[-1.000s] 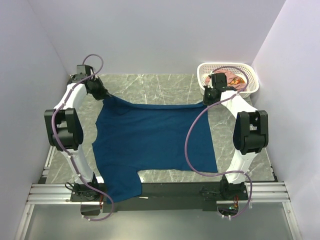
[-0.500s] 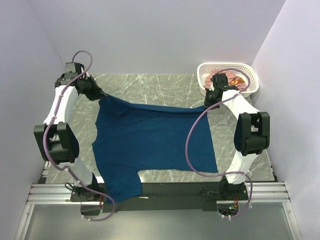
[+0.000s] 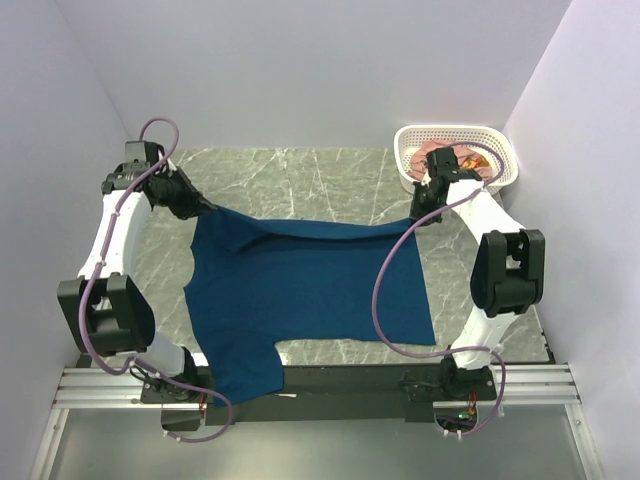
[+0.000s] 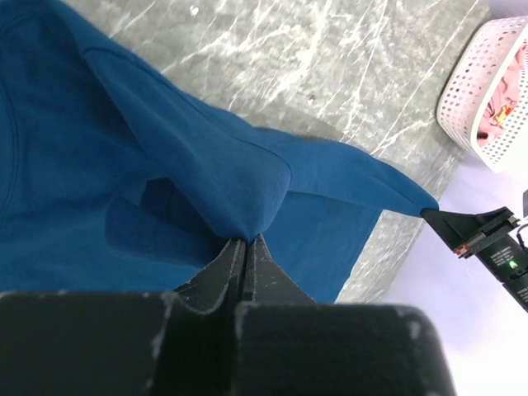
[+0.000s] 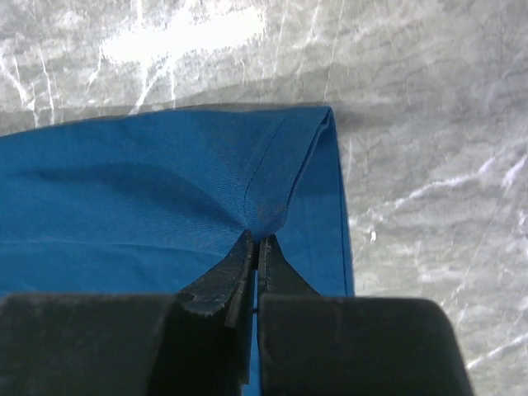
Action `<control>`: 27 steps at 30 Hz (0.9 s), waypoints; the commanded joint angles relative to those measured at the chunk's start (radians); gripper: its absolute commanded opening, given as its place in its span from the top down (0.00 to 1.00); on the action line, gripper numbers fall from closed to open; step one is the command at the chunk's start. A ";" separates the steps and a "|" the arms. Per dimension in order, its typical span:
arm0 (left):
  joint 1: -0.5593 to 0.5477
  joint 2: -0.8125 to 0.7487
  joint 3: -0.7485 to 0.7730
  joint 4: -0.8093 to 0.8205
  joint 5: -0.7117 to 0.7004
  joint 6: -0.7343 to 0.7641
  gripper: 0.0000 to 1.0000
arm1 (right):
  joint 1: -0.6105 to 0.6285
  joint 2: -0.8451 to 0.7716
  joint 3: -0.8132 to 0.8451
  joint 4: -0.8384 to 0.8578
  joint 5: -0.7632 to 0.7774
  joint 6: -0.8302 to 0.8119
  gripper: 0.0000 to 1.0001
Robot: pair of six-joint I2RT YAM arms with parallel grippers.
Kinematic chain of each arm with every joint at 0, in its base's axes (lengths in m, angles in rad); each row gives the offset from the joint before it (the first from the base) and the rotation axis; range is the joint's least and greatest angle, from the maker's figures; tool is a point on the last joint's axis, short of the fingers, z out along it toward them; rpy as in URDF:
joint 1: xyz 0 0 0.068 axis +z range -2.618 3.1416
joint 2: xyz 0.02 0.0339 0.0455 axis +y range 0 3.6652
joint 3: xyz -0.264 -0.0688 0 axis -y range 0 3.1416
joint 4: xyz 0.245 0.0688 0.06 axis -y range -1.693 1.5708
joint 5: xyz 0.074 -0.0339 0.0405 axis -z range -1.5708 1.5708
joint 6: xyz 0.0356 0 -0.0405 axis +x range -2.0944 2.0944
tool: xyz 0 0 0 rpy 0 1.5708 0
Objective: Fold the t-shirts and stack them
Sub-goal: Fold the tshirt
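The left fingers (image 4: pixel 238 254) and right fingers (image 5: pixel 247 252) each pinch a far corner of the navy tee (image 3: pixel 300 290), spread on the desk (image 3: pixel 300 175) with its far edge lifted taut. To fold cleanly, bring both corners nearward together, keeping even tension. The pink tee (image 3: pixel 455 157) seems to lie in the basket (image 3: pixel 458 130).

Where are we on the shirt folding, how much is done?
Early. Done: the blue shirt is out and spread over the table. In hand: the left gripper and right gripper are each shut on a far corner, the far edge taut between them. Left: its first fold is only under way, and the pink shirt lies in the basket, so both folds and the stack remain.
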 commanded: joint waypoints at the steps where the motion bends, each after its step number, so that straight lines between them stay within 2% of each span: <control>1: 0.013 -0.061 -0.020 -0.009 0.020 -0.003 0.99 | -0.009 -0.069 0.032 -0.046 0.007 0.011 1.00; 14: 0.046 -0.203 -0.167 -0.040 0.006 0.015 0.99 | -0.011 -0.095 -0.058 -0.052 0.039 0.048 1.00; 27: 0.047 -0.285 -0.440 0.027 0.044 -0.020 0.99 | -0.012 -0.033 -0.172 0.007 0.093 0.111 1.00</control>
